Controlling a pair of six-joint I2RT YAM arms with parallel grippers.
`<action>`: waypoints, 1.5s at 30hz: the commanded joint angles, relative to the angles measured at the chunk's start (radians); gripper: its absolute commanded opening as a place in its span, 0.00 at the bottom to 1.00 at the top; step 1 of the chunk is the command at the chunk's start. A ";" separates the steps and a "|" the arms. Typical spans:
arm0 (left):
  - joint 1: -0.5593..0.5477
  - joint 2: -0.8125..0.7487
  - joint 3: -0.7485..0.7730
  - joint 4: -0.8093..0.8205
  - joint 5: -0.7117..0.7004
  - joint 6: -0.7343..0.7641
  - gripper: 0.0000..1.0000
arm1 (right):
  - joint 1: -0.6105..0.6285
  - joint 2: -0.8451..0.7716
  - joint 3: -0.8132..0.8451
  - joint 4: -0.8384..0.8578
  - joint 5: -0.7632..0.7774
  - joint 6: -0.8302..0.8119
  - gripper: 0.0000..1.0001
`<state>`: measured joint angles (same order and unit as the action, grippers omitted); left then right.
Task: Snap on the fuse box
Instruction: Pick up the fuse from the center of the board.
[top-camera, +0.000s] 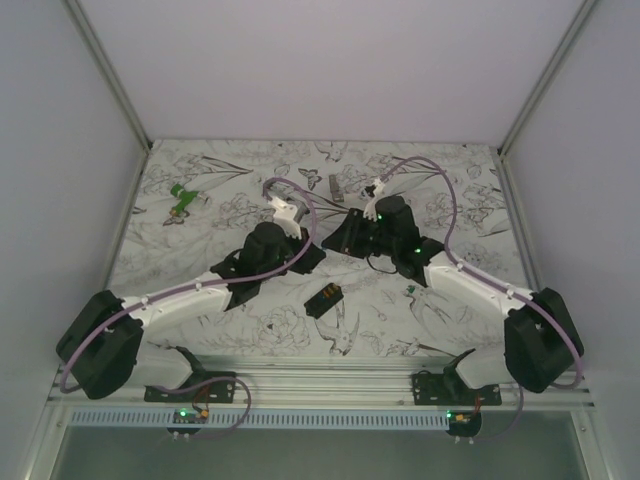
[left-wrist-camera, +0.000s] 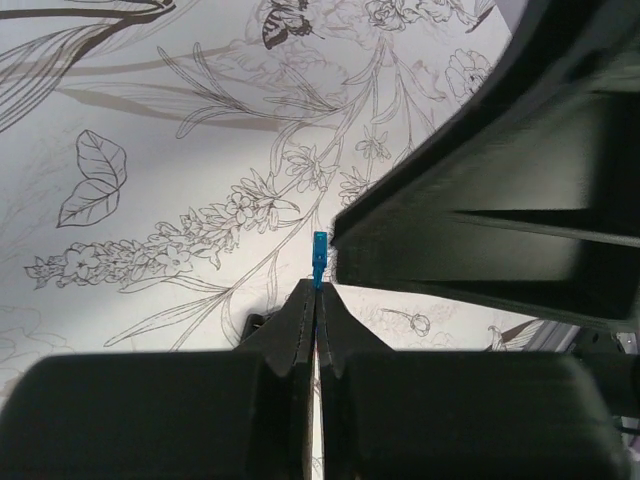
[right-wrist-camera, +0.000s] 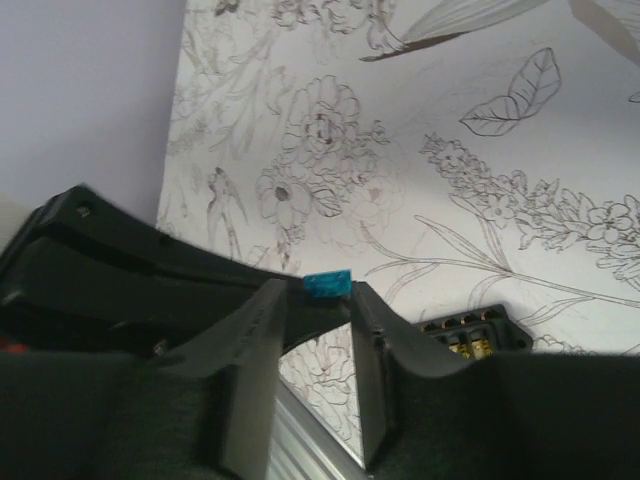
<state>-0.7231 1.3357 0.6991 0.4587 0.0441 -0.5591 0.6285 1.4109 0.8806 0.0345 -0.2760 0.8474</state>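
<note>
The fuse box (top-camera: 325, 298), flat and black with small orange fuses, lies on the patterned table in front of both grippers; its corner shows in the right wrist view (right-wrist-camera: 470, 335). My left gripper (top-camera: 315, 255) (left-wrist-camera: 317, 290) is shut on a small blue fuse (left-wrist-camera: 319, 258) that sticks out past its tips. My right gripper (top-camera: 338, 238) (right-wrist-camera: 318, 295) meets it tip to tip above the table. Its jaws stand apart around the same blue fuse (right-wrist-camera: 326, 285), with a small gap on one side. The right gripper's black body (left-wrist-camera: 500, 200) fills the right of the left wrist view.
A green plastic piece (top-camera: 183, 200) lies at the far left of the table. A thin dark grey stick-like tool (top-camera: 334, 186) lies at the back centre. Grey walls enclose the table on three sides, and a metal rail (top-camera: 320, 385) runs along the near edge.
</note>
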 joint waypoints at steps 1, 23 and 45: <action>0.054 -0.053 -0.043 0.041 0.122 0.062 0.00 | 0.017 -0.096 0.004 0.015 -0.005 -0.051 0.43; 0.134 -0.228 0.052 -0.077 0.758 0.172 0.00 | -0.102 -0.215 0.227 -0.365 -0.702 -0.887 0.53; 0.075 -0.218 0.127 -0.133 0.776 0.211 0.00 | -0.097 -0.155 0.279 -0.451 -0.781 -0.958 0.35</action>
<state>-0.6392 1.1213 0.7994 0.3271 0.7879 -0.3763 0.5331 1.2575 1.1191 -0.4049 -1.0290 -0.0898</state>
